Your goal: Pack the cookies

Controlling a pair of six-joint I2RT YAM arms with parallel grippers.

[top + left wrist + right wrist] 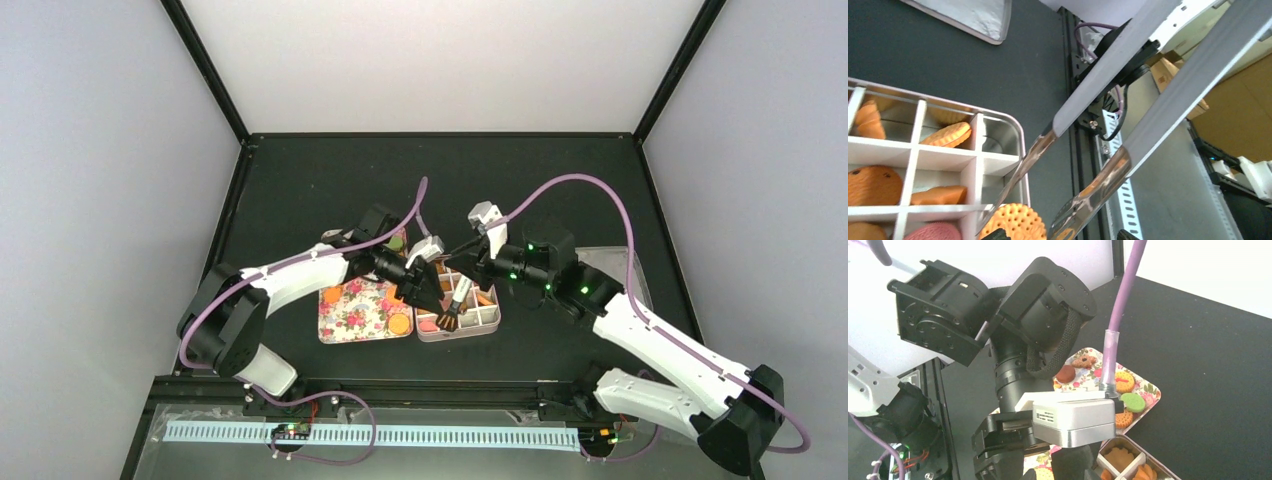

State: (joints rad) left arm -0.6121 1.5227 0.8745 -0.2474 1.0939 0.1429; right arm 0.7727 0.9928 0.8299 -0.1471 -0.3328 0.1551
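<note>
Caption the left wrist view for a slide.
Metal tongs poised over an orange cookie beside the divided tin.

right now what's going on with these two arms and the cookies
The right gripper holds metal tongs over a divided tin that already has cookies in several compartments. An orange round cookie sits at the tong tips; whether it is pinched cannot be told. More cookies wait on the flowered tray beside the tin. The left gripper hangs open near the tong tips.

Black tabletop [330,185], pale walls [100,150], black corner posts [205,65]
</note>
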